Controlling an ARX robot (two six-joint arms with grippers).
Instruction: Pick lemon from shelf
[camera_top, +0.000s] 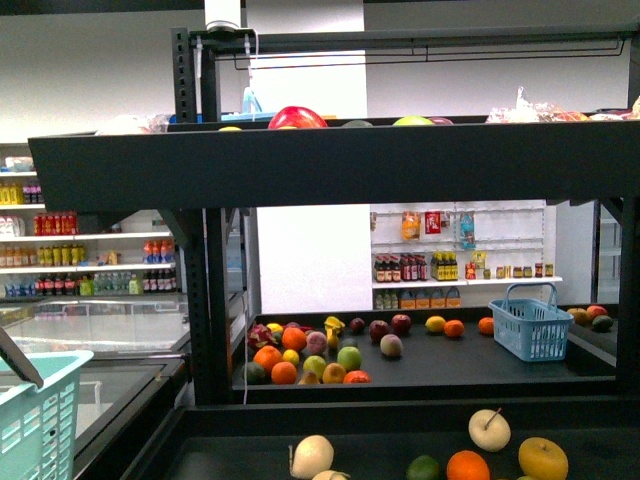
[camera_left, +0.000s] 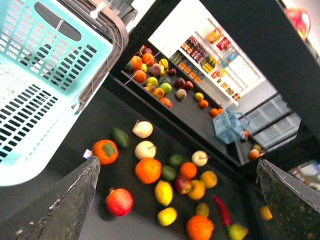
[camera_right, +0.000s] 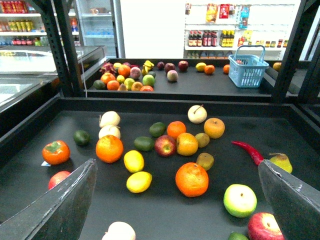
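Two smooth yellow lemons lie side by side on the near tier of the black shelf (camera_right: 150, 104), the lemon (camera_right: 133, 161) farther back and the other lemon (camera_right: 139, 182) just in front of it. My right gripper (camera_right: 176, 164) hangs open above this tier, nothing between its fingers (camera_right: 65, 205); the lemons sit toward that finger's side. The left wrist view shows the same pair, one lemon (camera_left: 163, 192) and its twin (camera_left: 167, 216), under my open left gripper (camera_left: 177, 165). In the front view neither gripper shows, and the shelf (camera_top: 300, 165) fills the frame.
Oranges (camera_right: 191, 178), apples (camera_right: 164, 145), a green apple (camera_right: 240, 199), a red chilli (camera_right: 248, 150) and avocados crowd round the lemons. A teal basket (camera_left: 30, 100) hangs close beside the left gripper. A blue basket (camera_right: 247, 67) and more fruit sit on the far tier.
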